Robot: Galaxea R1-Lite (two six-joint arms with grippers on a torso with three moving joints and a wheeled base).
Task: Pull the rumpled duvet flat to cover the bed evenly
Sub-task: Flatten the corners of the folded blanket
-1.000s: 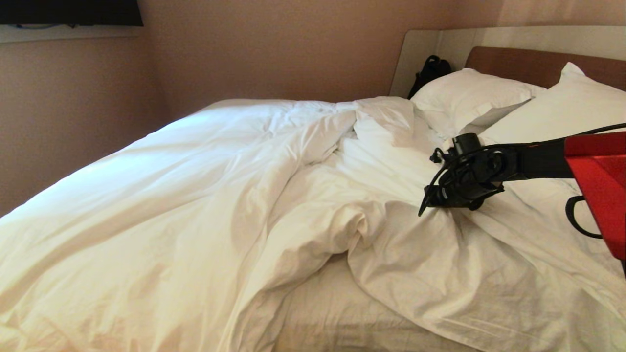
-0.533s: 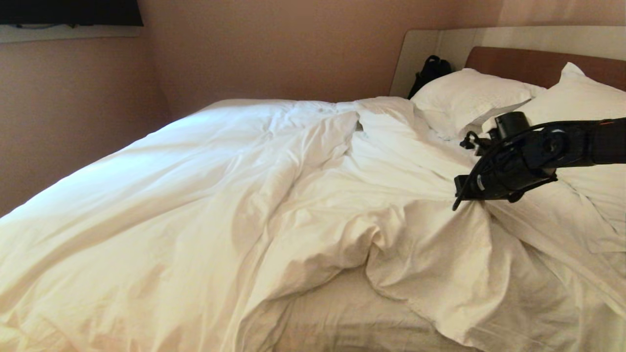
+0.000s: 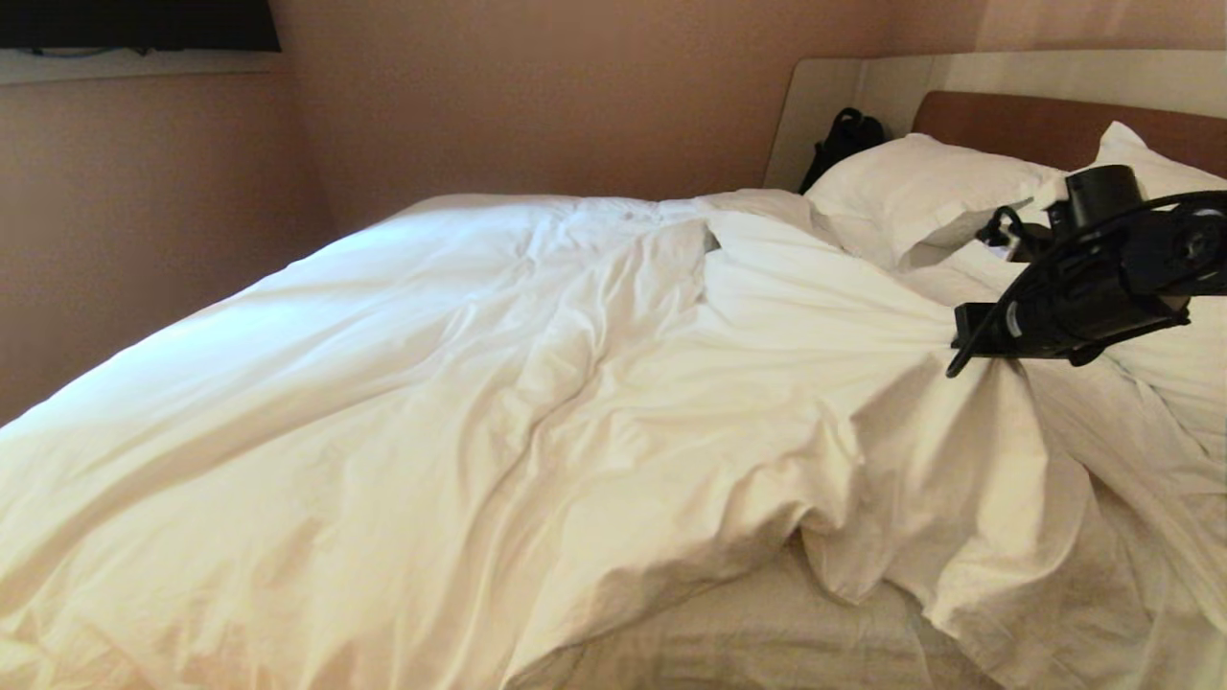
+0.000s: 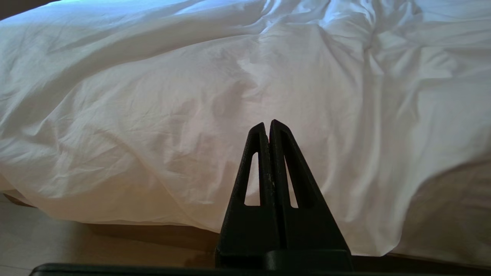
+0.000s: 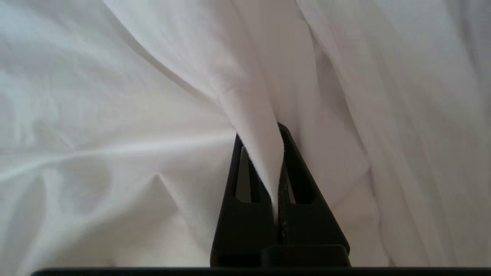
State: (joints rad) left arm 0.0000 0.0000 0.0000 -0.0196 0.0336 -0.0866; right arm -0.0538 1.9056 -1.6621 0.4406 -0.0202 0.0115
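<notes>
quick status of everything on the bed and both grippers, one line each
duvet: rumpled, bunched, one fold pinched and lifted near the pillows
bed: sheet bare at the near edge, not evenly covered
pillows: lying at the headboard
right gripper: shut on the duvet fold, raised above the bed
left gripper: shut, empty, low beside the bed

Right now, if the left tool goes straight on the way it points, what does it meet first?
Most likely the duvet hanging over the bed's side; the shut left tool points at it, though depth is unclear.
</notes>
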